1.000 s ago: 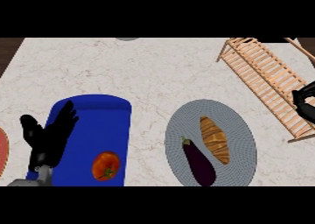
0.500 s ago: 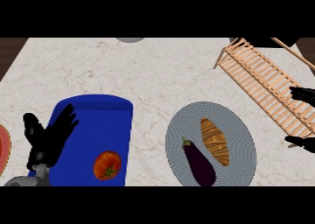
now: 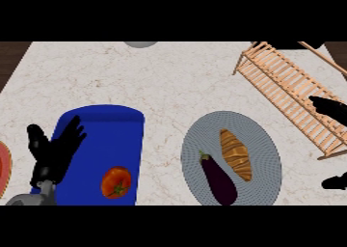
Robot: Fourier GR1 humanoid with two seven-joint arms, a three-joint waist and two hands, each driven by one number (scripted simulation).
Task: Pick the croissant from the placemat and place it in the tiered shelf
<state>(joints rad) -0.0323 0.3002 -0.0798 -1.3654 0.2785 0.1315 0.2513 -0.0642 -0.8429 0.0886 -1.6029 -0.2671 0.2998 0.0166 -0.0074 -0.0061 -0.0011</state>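
A golden croissant point(image 3: 236, 154) lies on a round grey placemat point(image 3: 263, 149) right of centre, beside a dark purple eggplant point(image 3: 218, 178). The wooden tiered shelf point(image 3: 294, 85) stretches along the upper right. My right hand point(image 3: 337, 112) shows at the right edge, its fingers spread over the shelf's lower end and its thumb lower down by the mat's right side; it holds nothing. My left hand point(image 3: 54, 149) rests open, fingers up, over the left edge of a blue mat.
A blue mat point(image 3: 101, 130) at the lower left carries a red tomato point(image 3: 116, 182). A red-rimmed plate point(image 3: 2, 164) peeks in at the left edge. A grey round object point(image 3: 140, 44) sits at the counter's far edge.
My right hand has moved down along the right edge and opened wider, fingers and thumb now far apart. The view has shifted slightly. The left hand stays put.
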